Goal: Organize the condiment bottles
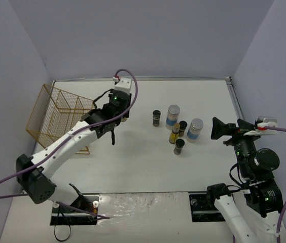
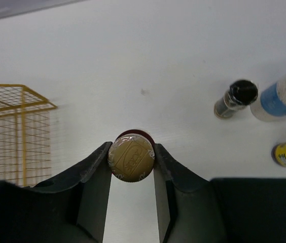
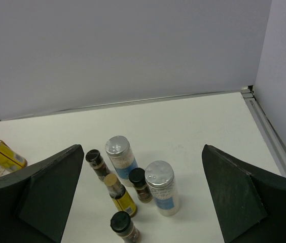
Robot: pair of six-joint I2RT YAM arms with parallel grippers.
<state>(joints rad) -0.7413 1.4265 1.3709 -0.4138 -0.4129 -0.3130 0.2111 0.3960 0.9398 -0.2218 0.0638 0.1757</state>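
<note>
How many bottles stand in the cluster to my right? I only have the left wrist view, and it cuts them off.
Observer: Six, not counting the bottle in your left gripper. The top view shows two clear jars, one yellow bottle and three dark jars, all upright.
Operator: And where is the other arm?
Observer: The right gripper hangs open and empty to the right of the cluster, pointing at it and touching nothing.
</note>
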